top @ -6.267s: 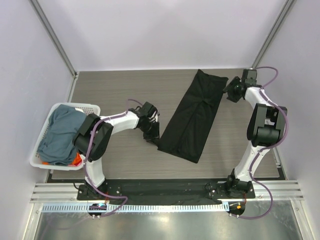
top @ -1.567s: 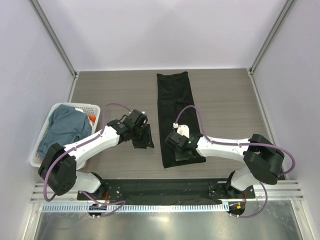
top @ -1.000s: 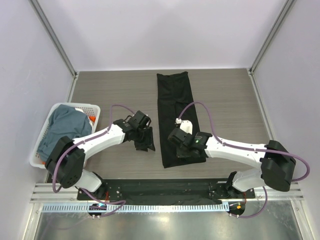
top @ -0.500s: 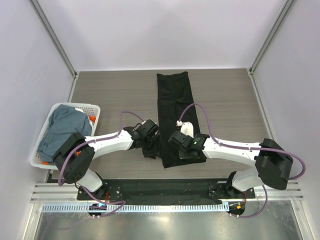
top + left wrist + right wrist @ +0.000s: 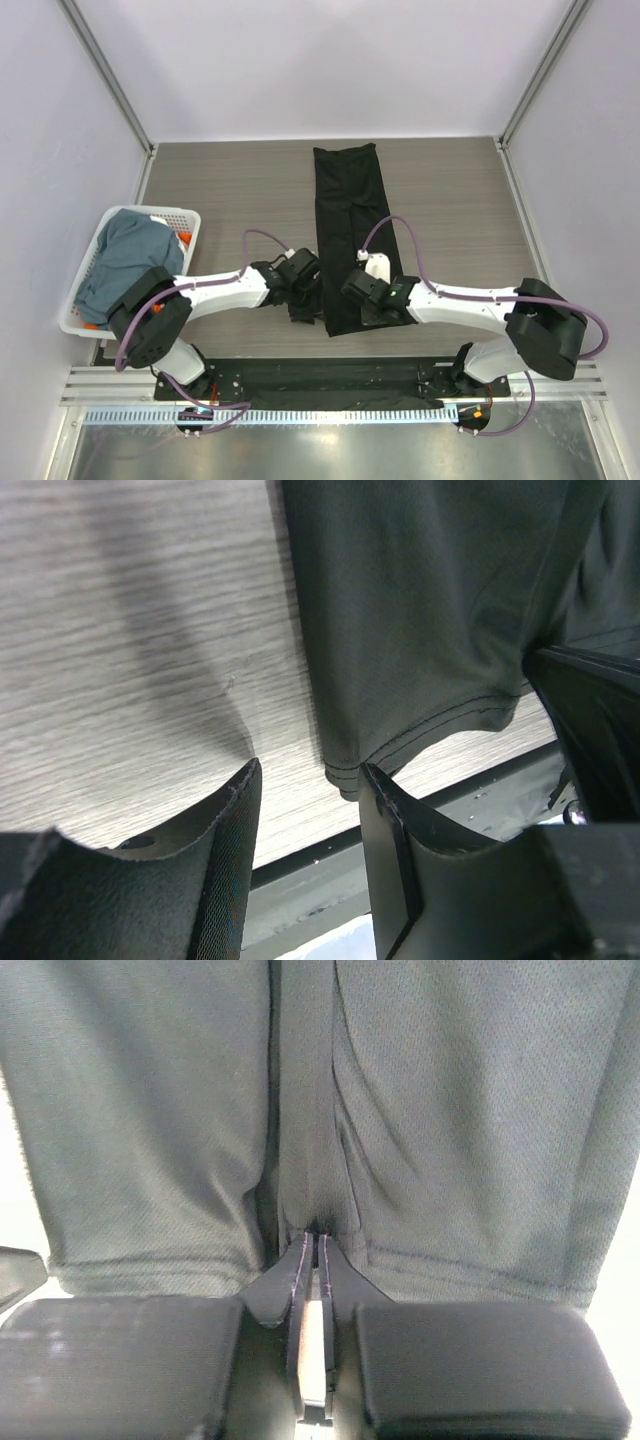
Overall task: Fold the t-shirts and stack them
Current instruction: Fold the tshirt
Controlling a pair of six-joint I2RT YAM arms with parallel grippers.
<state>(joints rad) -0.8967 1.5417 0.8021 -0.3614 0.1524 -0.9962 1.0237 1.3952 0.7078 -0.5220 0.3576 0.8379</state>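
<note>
A black t-shirt (image 5: 347, 200), folded into a long narrow strip, runs from the table's far middle toward the near edge. My right gripper (image 5: 372, 303) sits on its near end, jaws shut on a pinch of the hem of this black t-shirt (image 5: 450, 1110). My left gripper (image 5: 304, 303) is at the strip's near-left corner, open. In the left wrist view the stitched corner of the black t-shirt (image 5: 420, 610) lies just beyond the left gripper (image 5: 310, 780), close to the right fingertip (image 5: 385, 790), with nothing gripped. A slate blue-grey t-shirt (image 5: 125, 255) and a bit of orange t-shirt (image 5: 183, 240) lie in the basket.
A white lattice-sided basket (image 5: 150, 211) stands at the table's left edge. A black strip and metal rail (image 5: 330, 395) border the near edge just behind both grippers. Grey walls enclose the far and side edges.
My left gripper slid right from bare table to the strip's near-left corner. The right gripper came from the table's far right to the strip's near end.
</note>
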